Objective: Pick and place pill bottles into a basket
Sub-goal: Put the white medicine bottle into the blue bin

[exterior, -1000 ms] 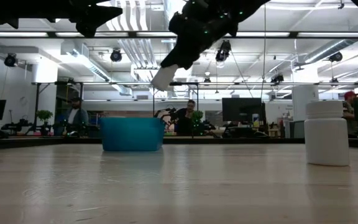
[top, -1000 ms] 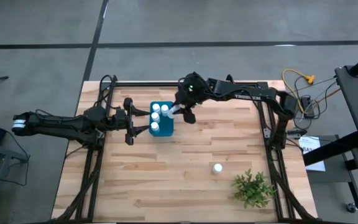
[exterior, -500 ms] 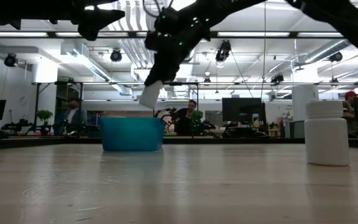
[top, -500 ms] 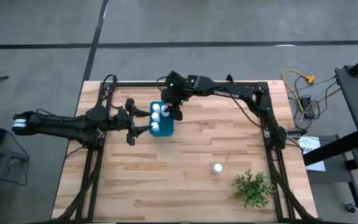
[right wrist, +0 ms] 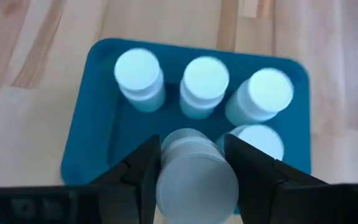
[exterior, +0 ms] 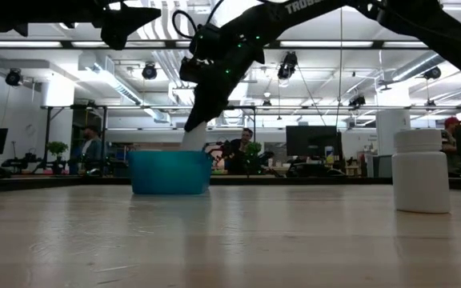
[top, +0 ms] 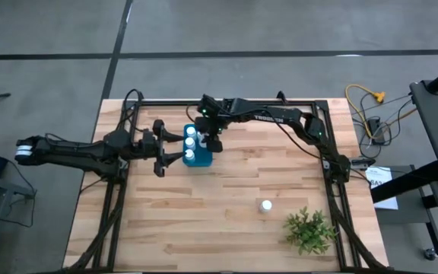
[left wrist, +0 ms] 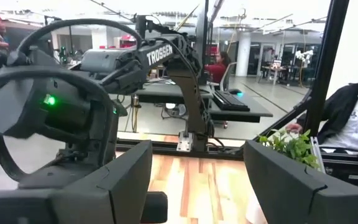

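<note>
Right claw: The right gripper [right wrist: 191, 171] hangs right over the blue basket [top: 198, 145], at the far middle of the table. Its two fingers are squeezed on a white pill bottle [right wrist: 196, 177], one on each side.
Why it holds it so: The bottle points down into the basket, so I think it can drop into a free spot. In the low view its bottom end [exterior: 192, 138] is already dipping behind the basket's wall [exterior: 170, 173].
Bottles in the basket: The right wrist view shows four white caps standing inside. Three are in a row [right wrist: 205, 79] and one more [right wrist: 258, 140] is next to the held bottle. They stand close together to leave room for more.
Last bottle: One bottle [top: 265, 205] stands alone on the near right of the table, close to the green plant [top: 309, 230]. I think it goes in next.
Left claw: The left gripper [top: 160, 147] waits just left of the basket. Its fingers are apart and hold nothing. It may be staying back so the two arms do not bump.
Writing: White letters on the right arm read "TROSSEN" [left wrist: 164, 54]. I can see no words on the bottles or the basket.
</note>
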Motion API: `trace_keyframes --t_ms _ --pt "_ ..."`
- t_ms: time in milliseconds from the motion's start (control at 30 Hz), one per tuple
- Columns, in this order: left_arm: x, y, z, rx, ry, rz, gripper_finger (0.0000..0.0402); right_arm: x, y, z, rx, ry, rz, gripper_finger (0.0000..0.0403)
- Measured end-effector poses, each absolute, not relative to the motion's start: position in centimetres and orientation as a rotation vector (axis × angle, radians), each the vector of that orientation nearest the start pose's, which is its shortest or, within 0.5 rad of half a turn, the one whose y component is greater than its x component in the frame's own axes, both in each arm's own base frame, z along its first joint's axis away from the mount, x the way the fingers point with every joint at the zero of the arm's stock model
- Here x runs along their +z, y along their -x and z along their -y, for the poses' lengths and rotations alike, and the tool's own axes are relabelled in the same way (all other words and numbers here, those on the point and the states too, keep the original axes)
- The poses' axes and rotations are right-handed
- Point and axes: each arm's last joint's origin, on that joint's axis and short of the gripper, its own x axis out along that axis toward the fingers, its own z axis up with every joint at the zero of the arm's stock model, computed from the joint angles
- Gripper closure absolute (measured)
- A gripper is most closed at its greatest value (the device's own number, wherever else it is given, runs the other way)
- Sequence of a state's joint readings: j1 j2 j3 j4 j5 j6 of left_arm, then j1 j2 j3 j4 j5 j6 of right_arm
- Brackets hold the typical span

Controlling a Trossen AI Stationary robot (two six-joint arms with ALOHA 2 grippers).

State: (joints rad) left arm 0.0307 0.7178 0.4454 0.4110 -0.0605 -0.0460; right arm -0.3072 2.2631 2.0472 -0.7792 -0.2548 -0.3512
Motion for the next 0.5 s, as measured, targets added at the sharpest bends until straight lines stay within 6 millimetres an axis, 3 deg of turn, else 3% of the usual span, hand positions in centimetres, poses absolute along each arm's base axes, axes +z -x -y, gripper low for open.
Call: trace_keyframes --t_ms 500 --pt "27.95 -17.18 -0.70 0.088 0.048 0.123 0.0163 23.42 -47.81 13.64 0.118 0.111 -0.900 0.0257"
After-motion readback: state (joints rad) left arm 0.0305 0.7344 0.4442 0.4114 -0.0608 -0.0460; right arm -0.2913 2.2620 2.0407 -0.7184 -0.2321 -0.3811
